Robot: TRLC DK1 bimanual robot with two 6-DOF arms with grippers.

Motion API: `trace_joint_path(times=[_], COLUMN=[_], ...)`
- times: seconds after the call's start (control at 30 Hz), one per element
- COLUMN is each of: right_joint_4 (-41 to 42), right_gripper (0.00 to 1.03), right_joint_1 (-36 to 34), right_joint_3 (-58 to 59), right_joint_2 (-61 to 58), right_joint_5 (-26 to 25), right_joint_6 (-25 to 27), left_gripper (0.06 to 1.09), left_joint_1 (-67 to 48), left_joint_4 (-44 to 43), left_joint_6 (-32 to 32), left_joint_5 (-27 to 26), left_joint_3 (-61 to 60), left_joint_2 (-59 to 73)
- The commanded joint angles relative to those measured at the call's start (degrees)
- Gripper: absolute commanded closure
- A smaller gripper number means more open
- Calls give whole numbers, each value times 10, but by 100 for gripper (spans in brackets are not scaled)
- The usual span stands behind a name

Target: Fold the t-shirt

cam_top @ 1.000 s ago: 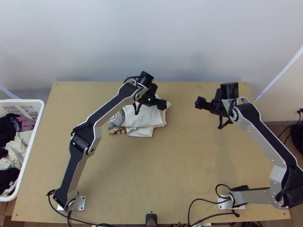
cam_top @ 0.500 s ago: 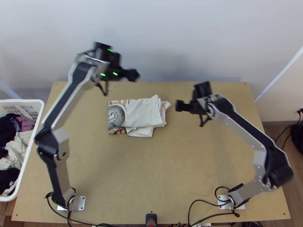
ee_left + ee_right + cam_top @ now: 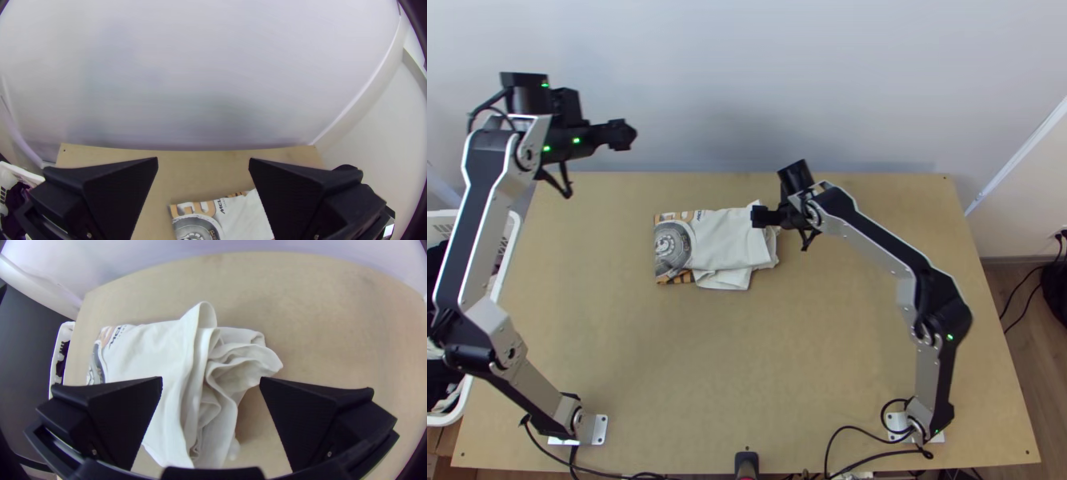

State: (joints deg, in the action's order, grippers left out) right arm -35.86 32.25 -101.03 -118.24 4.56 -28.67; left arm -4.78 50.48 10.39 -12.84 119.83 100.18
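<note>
T-shirt [image 3: 727,240]: on far half of tabletop [image 3: 747,360], folded bundle, long axis side to side. Left pincer [image 3: 203,158] wide open, empty, well apart toward far left. Right pincer [image 3: 211,378] nearer, at bundle's right end, also wide, empty. Loose layers [image 3: 222,366] face it; likely next grip or tidying point.

So I count one t-shirt [image 3: 727,240], one basket [image 3: 513,240], one desk [image 3: 747,360]. Plus one left tool [image 3: 623,134] and one right tool [image 3: 761,217], so two tools.
</note>
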Motion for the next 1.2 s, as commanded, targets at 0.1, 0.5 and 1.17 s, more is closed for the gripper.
trace_joint_path(times=[0.1,0.5,1.17], right_joint_4=[-9,-26,-15], right_gripper=[4,4,99], right_joint_1=[3,-10,-49], right_joint_3=[-32,-34,-57], right_joint_2=[-47,-91,-144], right_joint_5=[3,71,179], right_joint_6=[-14,-61,-76], left_gripper=[9,9,9], left_joint_1=[26,43,61], left_joint_4=[5,0,-1], left_joint_6=[-11,-15,-21], left_joint_5=[0,4,7], left_joint_3=[-29,-72,-79], left_joint_2=[-35,-52,-62])
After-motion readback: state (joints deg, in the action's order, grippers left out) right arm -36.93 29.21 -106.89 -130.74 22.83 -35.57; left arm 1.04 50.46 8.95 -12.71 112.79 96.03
